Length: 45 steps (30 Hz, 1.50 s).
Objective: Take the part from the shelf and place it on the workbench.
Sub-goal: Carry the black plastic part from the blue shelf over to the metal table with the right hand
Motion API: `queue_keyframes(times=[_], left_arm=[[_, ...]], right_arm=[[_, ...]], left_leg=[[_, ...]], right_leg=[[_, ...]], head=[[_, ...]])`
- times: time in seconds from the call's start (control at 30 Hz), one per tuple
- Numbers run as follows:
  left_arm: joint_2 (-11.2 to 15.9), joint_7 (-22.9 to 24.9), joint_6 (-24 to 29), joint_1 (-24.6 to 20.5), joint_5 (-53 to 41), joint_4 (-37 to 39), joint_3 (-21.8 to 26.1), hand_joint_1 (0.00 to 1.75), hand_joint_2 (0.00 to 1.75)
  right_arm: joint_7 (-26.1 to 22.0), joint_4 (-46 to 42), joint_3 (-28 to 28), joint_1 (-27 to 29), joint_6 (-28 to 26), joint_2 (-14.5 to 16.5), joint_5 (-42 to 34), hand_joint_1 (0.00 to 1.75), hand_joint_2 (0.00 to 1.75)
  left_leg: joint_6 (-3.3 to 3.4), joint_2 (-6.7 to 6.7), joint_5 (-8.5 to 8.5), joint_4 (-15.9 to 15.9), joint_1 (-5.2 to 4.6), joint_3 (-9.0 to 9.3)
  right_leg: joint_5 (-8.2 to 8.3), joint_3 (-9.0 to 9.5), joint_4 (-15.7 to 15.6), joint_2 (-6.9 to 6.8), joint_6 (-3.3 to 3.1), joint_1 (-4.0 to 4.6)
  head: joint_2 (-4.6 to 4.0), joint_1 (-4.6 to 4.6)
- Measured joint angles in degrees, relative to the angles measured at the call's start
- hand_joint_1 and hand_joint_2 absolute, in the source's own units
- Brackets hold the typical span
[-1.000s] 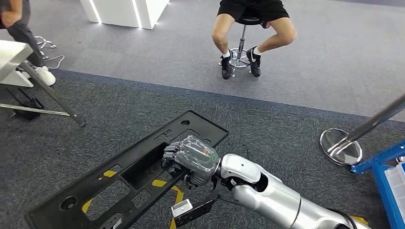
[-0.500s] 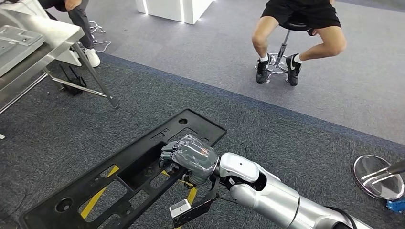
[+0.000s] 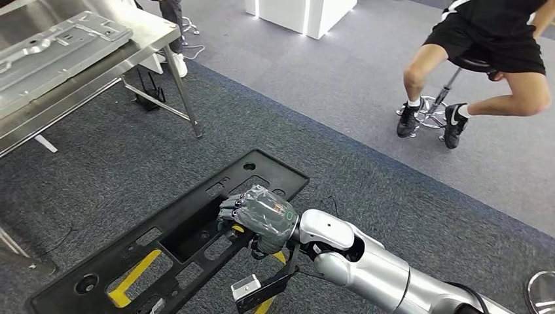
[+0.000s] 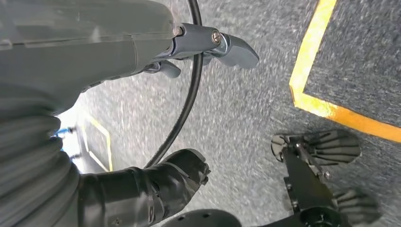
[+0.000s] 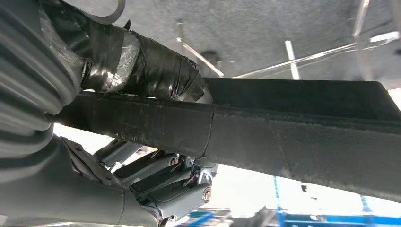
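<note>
Black part (image 3: 177,245) hangs clamped in the right hand (image 3: 258,219), stretching toward 8 o'clock; left hand (image 4: 142,47) holds nothing, fingers apart; steel desk (image 3: 141,46) at 10 o'clock

Hidden and cut-off parts
The black part (image 3: 177,239) runs off the lower picture edge; the right hand (image 3: 262,219) covers its middle bar; the desk (image 3: 78,62) is cropped.

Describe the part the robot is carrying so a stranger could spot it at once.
Start at the silver right arm coming in from the lower right; its right hand grips a long black panel above the grey carpet. Unlike the metal plate on the workbench, it is black with rectangular cutouts.
</note>
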Motion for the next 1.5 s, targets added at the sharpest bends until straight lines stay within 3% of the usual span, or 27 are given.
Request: queue_keyframes(times=[0.03,0.1,0.13,0.2,0.27,0.33,0.4,0.43,0.5,0.6,0.63,0.7,0.77,0.83,0.9,0.97,1.0,1.03,1.1,1.13,1.17,1.23,1.3,1.33,1.4,1.47,1.5], left_arm=[[-0.07,0.01,0.08,0.07,0.01,0.0,0.0,0.0,1.75],[-0.26,0.05,0.28,0.05,0.03,0.0,0.0,0.0,1.75],[-0.33,0.09,0.37,0.11,0.02,0.0,-0.01,0.0,1.75],[-0.32,0.19,0.5,0.24,-0.01,0.0,-0.02,0.0,1.75],[-0.32,0.22,0.52,0.2,0.03,0.01,-0.02,0.0,1.75],[-0.36,0.23,0.53,-0.01,0.21,0.01,-0.02,0.0,1.75],[-0.36,0.24,0.55,0.09,0.34,0.01,-0.02,0.0,1.75],[-0.35,0.26,0.55,0.25,0.36,0.01,-0.02,0.0,1.75],[-0.35,0.31,0.55,0.53,0.37,0.01,-0.02,0.0,1.75],[-0.36,0.33,0.58,0.73,0.44,0.01,-0.02,0.0,1.75],[-0.35,0.33,0.59,0.74,0.49,0.01,-0.02,0.0,1.75],[-0.17,0.31,0.62,0.61,0.62,-0.01,-0.02,0.0,1.75],[0.08,0.29,0.64,0.35,0.69,-0.02,-0.02,0.0,1.75],[0.18,0.29,0.67,0.08,0.72,-0.02,-0.03,0.0,1.75],[0.19,0.3,0.69,-0.02,0.74,-0.02,-0.04,0.0,1.75],[0.18,0.32,0.7,0.17,0.81,-0.01,-0.04,0.0,1.75],[0.15,0.32,0.71,0.32,0.85,-0.01,-0.05,0.0,1.75],[0.12,0.33,0.71,0.54,0.9,0.01,-0.05,0.0,1.75],[-0.07,0.32,0.72,0.76,0.97,0.11,-0.08,0.0,1.75],[-0.12,0.34,0.73,0.84,1.01,0.16,-0.09,0.0,1.75],[-0.16,0.37,0.73,0.87,1.03,0.2,-0.09,0.0,1.75],[-0.05,0.42,0.74,0.9,1.07,0.2,-0.1,0.0,1.75],[0.06,0.42,0.75,0.62,1.14,0.2,-0.11,0.0,1.75],[0.08,0.42,0.74,0.47,1.19,0.2,-0.11,0.0,1.75],[0.08,0.46,0.74,0.34,1.32,0.2,-0.13,0.0,1.75],[0.1,0.55,0.74,0.5,1.44,0.2,-0.13,0.0,1.75],[0.11,0.59,0.74,0.61,1.47,0.2,-0.13,0.0,1.75]], right_arm=[[-0.01,0.01,0.01,-0.02,0.0,-0.01,0.01,1.75,1.75],[-0.01,0.04,0.03,-0.12,0.0,0.0,0.0,1.75,1.75],[-0.01,0.04,0.05,-0.19,0.0,0.01,0.01,1.75,1.75],[0.03,0.0,0.07,-0.37,-0.01,0.1,0.01,1.75,1.75],[0.04,-0.03,0.06,-0.51,-0.02,0.22,0.01,1.75,1.75],[0.01,-0.02,0.07,-0.57,-0.01,0.27,0.01,1.75,1.75],[0.0,0.03,0.08,-0.58,0.0,0.27,0.01,1.75,1.75],[0.01,0.06,0.08,-0.57,0.0,0.27,0.01,1.75,1.75],[0.0,0.09,0.08,-0.56,0.0,0.29,0.01,1.75,1.75],[0.01,0.14,0.15,-0.56,0.03,0.35,0.01,1.75,1.75],[0.01,0.14,0.18,-0.57,0.05,0.41,0.01,1.75,1.75],[0.03,0.07,0.21,-0.79,0.07,0.66,0.01,1.75,1.75],[0.01,-0.01,0.23,-1.05,0.04,0.93,0.01,1.75,1.75],[-0.02,0.01,0.3,-1.07,0.01,1.01,0.01,1.75,1.75],[0.01,0.1,0.38,-0.94,0.01,0.89,0.02,1.75,1.75],[0.04,0.17,0.41,-0.87,0.02,0.77,0.03,1.75,1.75],[0.04,0.19,0.41,-0.87,0.02,0.74,0.04,1.75,1.75],[0.08,0.26,0.43,-0.88,0.01,0.68,0.07,1.75,1.75],[0.2,0.53,0.54,-0.83,-0.02,0.41,0.13,1.75,1.75],[0.3,0.66,0.63,-0.82,-0.03,0.35,0.18,1.75,1.75],[0.39,0.74,0.69,-0.87,-0.04,0.32,0.22,1.75,1.75],[0.57,0.74,0.71,-1.26,-0.07,0.54,0.29,1.75,1.75],[0.64,0.76,0.7,-1.61,-0.1,0.72,0.37,1.75,1.75],[0.66,0.83,0.75,-1.65,-0.14,0.79,0.54,1.75,1.75],[0.78,1.19,0.96,-1.57,-0.29,0.86,1.05,1.75,1.75],[0.85,1.73,1.15,-1.53,-0.53,0.98,1.4,1.75,1.75],[0.85,1.96,1.21,-1.53,-0.62,1.07,1.46,1.75,1.75]], left_leg=[[-0.17,-0.82,-0.41,0.15,0.04,0.41],[-0.73,-2.38,-0.94,0.17,0.3,0.64],[-1.12,-2.96,-0.95,0.2,0.43,0.61],[-1.74,-3.18,-0.66,0.67,0.58,0.4],[-2.05,-0.22,0.18,4.18,0.38,-1.34],[-2.29,3.28,-0.54,10.58,0.25,-5.61],[-2.5,4.35,-3.28,15.19,0.39,-9.89],[-2.59,4.55,-4.11,15.33,0.46,-11.04],[-2.49,5.22,-2.48,10.76,0.56,-10.86],[-1.71,8.71,5.53,1.61,-0.15,-8.29],[-1.41,9.23,6.64,0.56,-0.47,-7.76],[-0.71,7.96,5.34,0.41,-0.73,-6.58],[0.12,6.44,4.25,-0.01,-0.54,-4.63],[0.79,4.97,2.89,-0.38,-0.32,-2.42],[1.0,3.08,1.12,-0.54,-0.15,-0.19],[0.89,0.95,-0.89,-0.57,-0.04,2.47],[0.72,-0.08,-2.02,-0.56,0.04,3.91],[0.53,-1.0,-3.2,-0.61,0.16,5.15],[-0.06,-2.68,-5.46,-0.41,0.36,7.03],[-0.4,-3.46,-6.39,-0.65,0.51,7.66],[-0.81,-4.04,-6.5,-0.35,0.58,8.18],[-1.5,-3.58,-4.54,2.45,0.65,7.2],[-2.08,0.36,-1.47,9.48,0.48,3.01],[-2.29,2.6,-1.41,12.77,0.42,0.43],[-2.57,4.46,-5.7,15.72,0.39,-4.1],[-2.57,4.68,-10.95,14.05,0.37,-6.97],[-2.35,4.85,-11.33,11.79,0.28,-7.8]], right_leg=[[2.27,1.04,-3.46,1.24,-0.16,-0.05],[4.1,2.67,-8.81,3.43,-0.46,0.03],[3.82,3.04,-9.77,3.77,-0.63,0.16],[3.72,4.25,-10.78,2.58,-1.18,0.35],[3.19,6.08,-11.76,1.09,-1.91,0.38],[2.21,8.01,-12.49,-0.55,-2.32,0.58],[0.78,9.78,-12.68,-2.19,-2.34,0.72],[-0.03,10.72,-12.68,-2.96,-2.27,0.73],[-1.75,12.81,-12.7,-4.45,-2.03,0.76],[-4.54,15.54,-13.01,-6.36,-1.17,0.95],[-5.17,16.49,-13.11,-6.89,-0.73,0.98],[-4.93,17.38,-11.92,-7.42,0.18,0.82],[-2.5,14.71,-6.04,-5.3,0.58,0.46],[-2.09,8.7,2.22,-2.05,0.6,0.2],[-6.72,2.95,6.52,-0.85,0.79,0.14],[-11.37,-0.63,5.17,-0.72,1.01,0.09],[-11.08,-1.65,2.73,-0.51,1.14,0.07],[-7.54,-2.27,-0.81,0.25,1.26,0.02],[4.04,-2.79,-7.91,2.71,1.25,-0.04],[8.3,-2.66,-9.84,3.52,0.97,0.06],[9.89,-2.29,-10.62,3.6,0.4,0.18],[8.63,-0.49,-10.78,2.26,-0.85,0.4],[7.06,2.07,-11.73,0.97,-1.79,0.44],[6.07,3.52,-12.19,0.35,-2.03,0.5],[3.72,6.85,-12.92,-1.12,-2.16,0.59],[1.09,10.57,-13.42,-2.56,-2.17,0.69],[-0.28,12.51,-13.61,-3.27,-2.16,0.82]], head=[[0.0,-0.01],[0.0,0.03],[0.0,0.05],[0.0,0.06],[0.0,-0.07],[0.0,-0.16],[0.0,-0.16],[0.0,-0.17],[0.0,-0.16],[0.0,-0.11],[0.0,-0.1],[0.01,-0.11],[0.01,-0.04],[0.01,0.04],[0.01,0.05],[0.0,0.07],[0.0,0.08],[0.0,0.11],[0.01,0.12],[0.01,0.14],[0.01,0.14],[0.01,0.21],[0.01,0.18],[0.02,0.14],[0.01,0.11],[0.0,0.1],[0.0,0.1]])
